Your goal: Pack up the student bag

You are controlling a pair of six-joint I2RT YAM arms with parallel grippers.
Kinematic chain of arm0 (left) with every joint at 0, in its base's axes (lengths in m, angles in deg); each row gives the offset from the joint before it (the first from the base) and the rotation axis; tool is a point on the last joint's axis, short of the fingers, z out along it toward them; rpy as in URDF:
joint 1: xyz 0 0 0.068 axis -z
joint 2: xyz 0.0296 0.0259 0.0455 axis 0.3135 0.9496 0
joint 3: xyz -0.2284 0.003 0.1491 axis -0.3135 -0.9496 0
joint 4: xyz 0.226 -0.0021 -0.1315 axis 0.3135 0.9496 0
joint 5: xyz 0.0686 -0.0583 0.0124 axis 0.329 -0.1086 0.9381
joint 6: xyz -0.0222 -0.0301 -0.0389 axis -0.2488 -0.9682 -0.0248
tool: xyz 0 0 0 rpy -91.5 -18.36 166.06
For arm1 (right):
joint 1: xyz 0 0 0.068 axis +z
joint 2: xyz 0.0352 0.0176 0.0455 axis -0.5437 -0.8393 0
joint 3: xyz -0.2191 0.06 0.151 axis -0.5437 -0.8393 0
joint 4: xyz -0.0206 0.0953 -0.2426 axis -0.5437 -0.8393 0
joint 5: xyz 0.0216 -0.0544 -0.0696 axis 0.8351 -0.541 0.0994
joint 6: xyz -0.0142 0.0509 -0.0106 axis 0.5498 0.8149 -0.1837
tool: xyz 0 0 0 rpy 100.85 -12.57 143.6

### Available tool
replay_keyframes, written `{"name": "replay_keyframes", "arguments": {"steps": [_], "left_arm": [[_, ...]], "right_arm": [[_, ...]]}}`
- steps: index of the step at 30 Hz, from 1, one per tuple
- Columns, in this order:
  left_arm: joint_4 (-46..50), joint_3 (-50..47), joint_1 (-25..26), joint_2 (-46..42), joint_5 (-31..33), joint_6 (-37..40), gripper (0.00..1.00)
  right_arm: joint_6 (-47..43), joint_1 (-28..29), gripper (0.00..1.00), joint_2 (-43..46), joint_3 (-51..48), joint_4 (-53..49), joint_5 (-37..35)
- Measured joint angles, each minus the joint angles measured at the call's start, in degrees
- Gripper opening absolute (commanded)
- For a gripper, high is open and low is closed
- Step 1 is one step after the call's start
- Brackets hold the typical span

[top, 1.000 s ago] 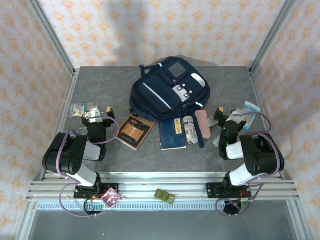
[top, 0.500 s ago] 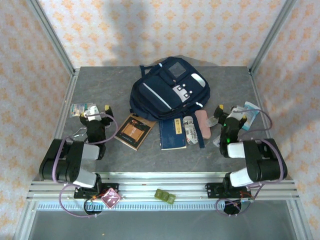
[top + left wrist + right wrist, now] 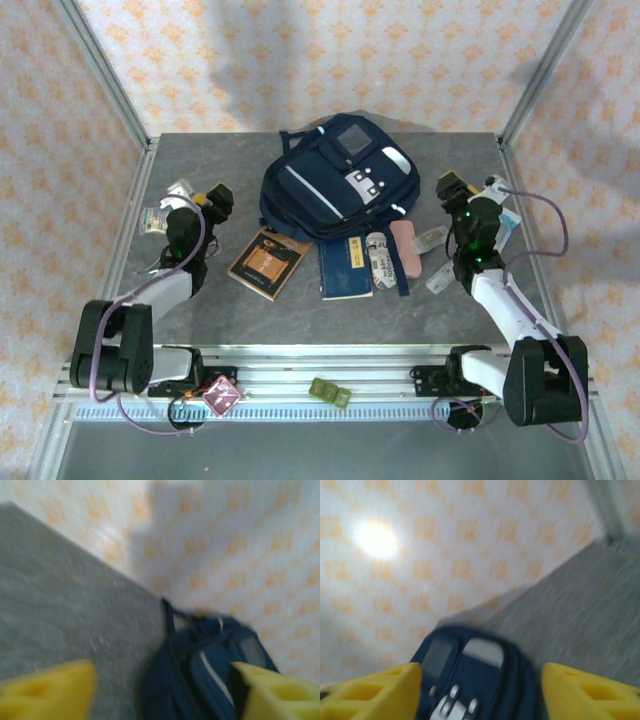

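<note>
The left gripper and right gripper flank the large navy-blue fabric student bag, lying flat on the grey counter between them, yellow fingers parted and empty, seemingly the opening approach, with unzipping the bag the likely next need.

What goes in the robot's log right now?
left fingers: open, empty | right fingers: open, empty | student bag: on table | blue book: outside bag

Motion blur is smearing both wrist views. The student bag is running off the bottom edge, which is also cutting the left hand down to its fingertips.
</note>
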Motion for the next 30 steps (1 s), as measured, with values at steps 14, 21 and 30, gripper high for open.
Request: {"name": "replay_keyframes", "arguments": {"steps": [14,21,30], "left_arm": [[15.23,11.89,19.63,11.82,-8.37,-4.68,0.63],[15.67,12.17,27.87,17.64,-8.35,-6.47,0.51],[15.39,14.01,28.50,23.10,-7.87,-7.26,0.40]], "right_arm": [[2.56,4.13,0.61,-24.22,16.72,-19.69,11.52],[2.64,0.55,0.61,-41.29,30.93,-22.27,11.89],[4.59,-0.33,0.33,-51.78,36.26,-21.33,17.70]]}}
